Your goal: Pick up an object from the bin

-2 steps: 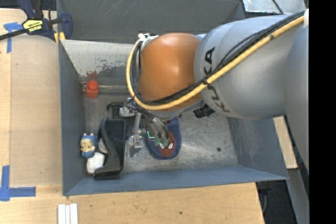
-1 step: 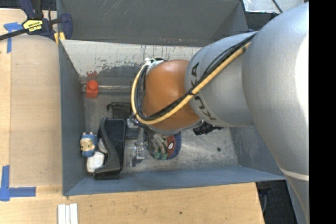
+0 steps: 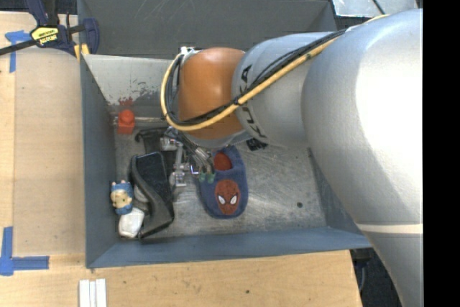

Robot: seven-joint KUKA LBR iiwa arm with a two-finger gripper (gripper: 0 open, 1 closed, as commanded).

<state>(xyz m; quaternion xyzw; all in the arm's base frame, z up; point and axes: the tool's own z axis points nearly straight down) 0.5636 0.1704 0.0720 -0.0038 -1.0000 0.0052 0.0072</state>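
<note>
Now the claw, open or shut I can't tell, hangs between a black pouch at nine o'clock and a blue slipper at three; center on one.

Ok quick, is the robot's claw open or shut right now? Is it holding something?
Gripper: cannot tell. It is down between the black floppy thing and the blue Spider-Man slipper.

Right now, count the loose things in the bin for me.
5: an orange piece far left, a black pouch beside the gripper, a small toy figure near left, a white object just below it, a blue Spider-Man slipper centre. The arm may hide more.
</note>
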